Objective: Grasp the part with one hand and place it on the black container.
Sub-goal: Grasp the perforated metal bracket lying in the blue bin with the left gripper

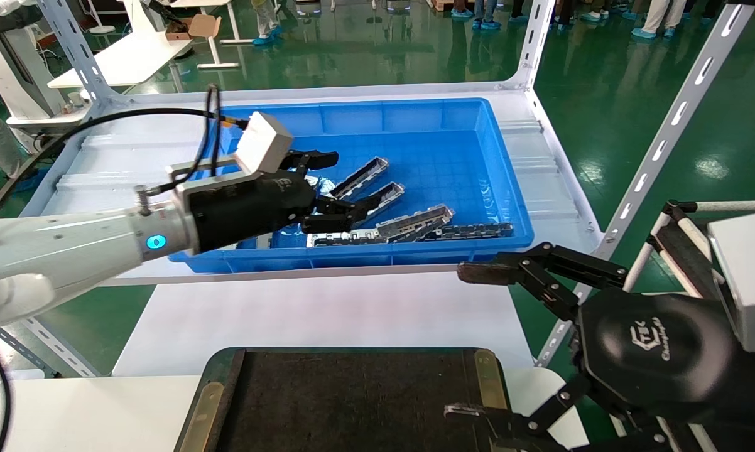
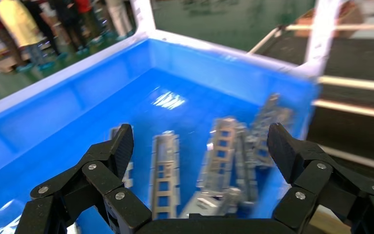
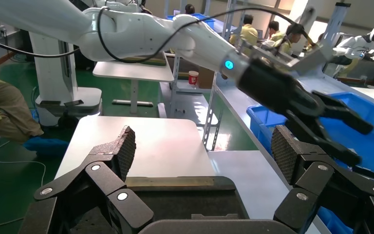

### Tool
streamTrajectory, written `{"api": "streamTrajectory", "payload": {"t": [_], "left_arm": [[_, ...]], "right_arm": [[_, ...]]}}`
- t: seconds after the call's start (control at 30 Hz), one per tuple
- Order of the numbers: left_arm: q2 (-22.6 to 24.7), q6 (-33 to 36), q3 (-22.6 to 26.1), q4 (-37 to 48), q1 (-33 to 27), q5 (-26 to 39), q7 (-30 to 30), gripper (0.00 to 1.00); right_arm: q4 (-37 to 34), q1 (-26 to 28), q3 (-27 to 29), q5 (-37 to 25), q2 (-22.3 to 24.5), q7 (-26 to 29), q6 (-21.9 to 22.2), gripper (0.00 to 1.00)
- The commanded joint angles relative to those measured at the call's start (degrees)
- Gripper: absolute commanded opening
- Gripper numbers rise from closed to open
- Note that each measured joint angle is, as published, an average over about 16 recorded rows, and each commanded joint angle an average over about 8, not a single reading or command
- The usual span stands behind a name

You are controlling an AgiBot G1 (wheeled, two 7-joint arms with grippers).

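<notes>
The part (image 1: pixel 360 177), one of several metal channel bars lying loose on the floor of the blue bin (image 1: pixel 509 188), has not been picked up, so the task is at the reach-and-grasp step. The left pincer (image 1: pixel 327 188) hovers spread wide and empty over the bars, the part just beyond its fingertips. Next it must descend, straddle one bar across its narrow width and close, then carry it to the black container (image 1: pixel 352 402); the right pincer (image 1: pixel 472 339) waits open and empty beside that container.

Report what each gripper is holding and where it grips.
Nothing is held. The left gripper hangs open over the parts in the blue bin; the right gripper is open by the black container.
</notes>
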Motion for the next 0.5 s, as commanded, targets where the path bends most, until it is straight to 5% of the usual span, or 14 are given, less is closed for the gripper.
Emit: {"api": "streamTrajectory", "payload": {"t": [0.03,0.5], "left_arm": [[2.2,-2.1,0.4,3.3,-1.3,1.2,1.0,1.0],[12.4,-12.0,0.2,23.4,-7.7,2.5,9.4,1.0]], "right_arm": [[0.0,0.0,0.0,0.0,0.0,0.0,0.0,1.0],[0.0,0.0,-0.1,0.0,0.0,0.0,0.0,1.0]]}}
